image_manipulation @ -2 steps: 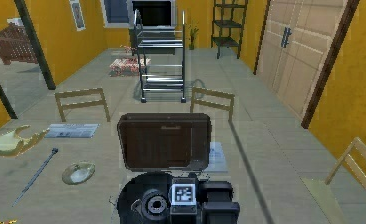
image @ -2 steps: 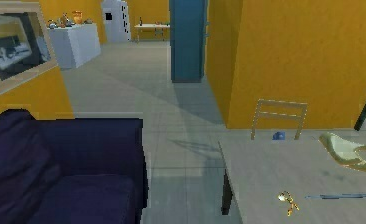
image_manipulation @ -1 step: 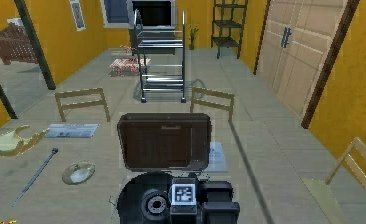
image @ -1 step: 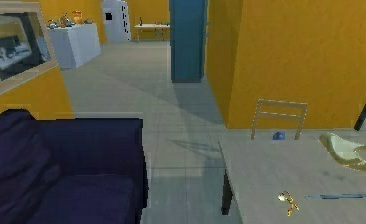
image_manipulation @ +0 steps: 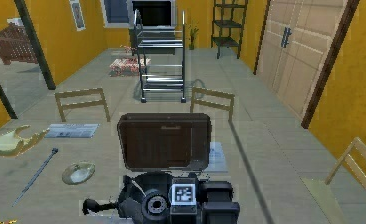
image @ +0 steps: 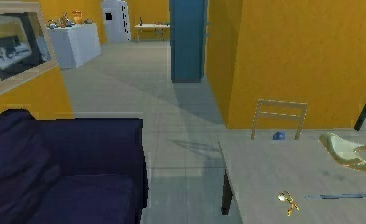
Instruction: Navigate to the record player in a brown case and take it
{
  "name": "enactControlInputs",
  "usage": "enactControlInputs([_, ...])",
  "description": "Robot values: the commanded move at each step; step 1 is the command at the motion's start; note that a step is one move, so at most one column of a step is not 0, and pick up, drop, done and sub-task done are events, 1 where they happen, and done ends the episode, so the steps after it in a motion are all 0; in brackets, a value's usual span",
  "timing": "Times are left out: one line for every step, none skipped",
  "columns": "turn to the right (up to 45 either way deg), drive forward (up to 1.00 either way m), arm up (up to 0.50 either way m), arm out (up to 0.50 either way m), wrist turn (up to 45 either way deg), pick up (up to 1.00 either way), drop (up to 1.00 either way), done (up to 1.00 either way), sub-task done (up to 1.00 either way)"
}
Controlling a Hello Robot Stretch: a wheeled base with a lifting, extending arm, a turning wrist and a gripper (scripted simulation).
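Note:
The record player (image_manipulation: 164,141) stands upright as a dark brown case with rounded corners, in the middle of the light table (image_manipulation: 261,160) in the arm side view. Just in front of it, at the picture's bottom edge, is my gripper (image_manipulation: 99,208). Its dark body carries a white marked square, and its thin fingers (image_manipulation: 91,208) point left low over the tabletop. With the case right behind the gripper on the table, I cannot tell whether it holds anything.
On the table lie a pale dish (image_manipulation: 13,140), a paper (image_manipulation: 71,130), a long thin tool (image_manipulation: 39,170) and a small plate (image_manipulation: 78,173). Wooden chairs (image_manipulation: 81,100) (image_manipulation: 213,100) line its far side, with a metal rack (image_manipulation: 161,60) beyond. In the forward view a dark blue sofa (image: 61,170) fills the left and the table's end (image: 281,170) the right, with open floor between.

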Motion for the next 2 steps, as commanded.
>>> enactControlInputs([0.0,0.0,0.0,0.0,36.0,0.0,0.0,0.0,0.0])
enactControlInputs([0.0,0.0,-0.3,0.0,0.0,0.0,0.0,0.0,0.0])
